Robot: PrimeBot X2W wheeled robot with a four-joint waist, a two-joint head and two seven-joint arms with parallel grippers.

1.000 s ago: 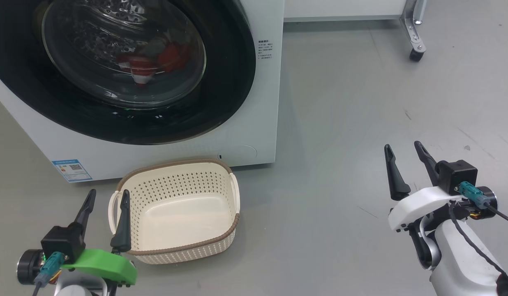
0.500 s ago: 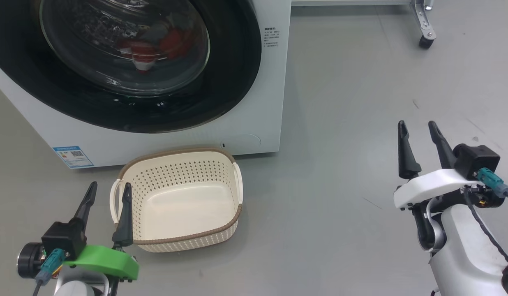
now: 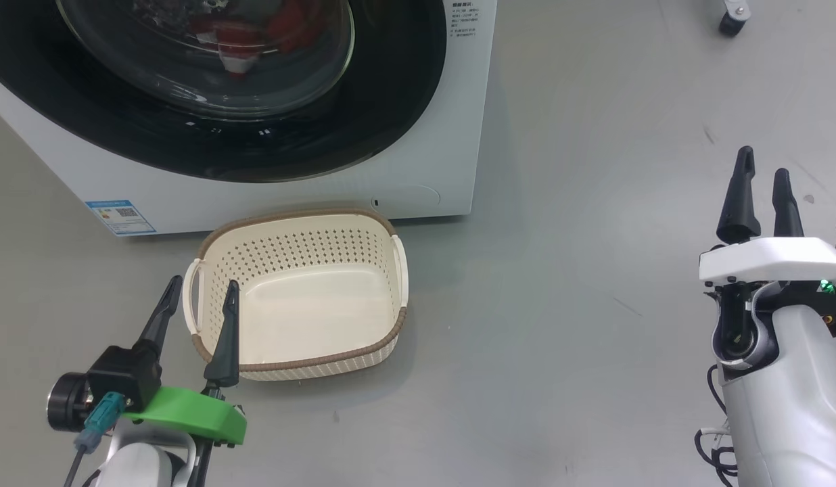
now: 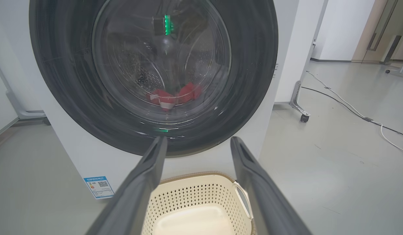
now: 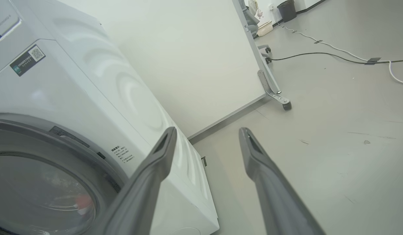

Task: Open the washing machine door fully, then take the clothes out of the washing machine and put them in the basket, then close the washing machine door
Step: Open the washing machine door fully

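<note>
The washing machine is a white front-loader, and its door, black-rimmed with a glass bowl, is shut. Red clothes with white trim lie behind the glass, also seen in the left wrist view as clothes. The cream basket stands empty on the floor in front of the machine. My left gripper is open beside the basket's left handle and points at the door. My right gripper is open over bare floor, well right of the machine.
A white panel on a castor frame stands behind and to the right of the machine. Cables run across the grey floor at the far right. A blue label sits low on the machine's front.
The head camera has tilted down, so the machine and basket sit higher in the picture. My right gripper has moved forward and to the right. Both grippers stay open, and the door stays shut.
</note>
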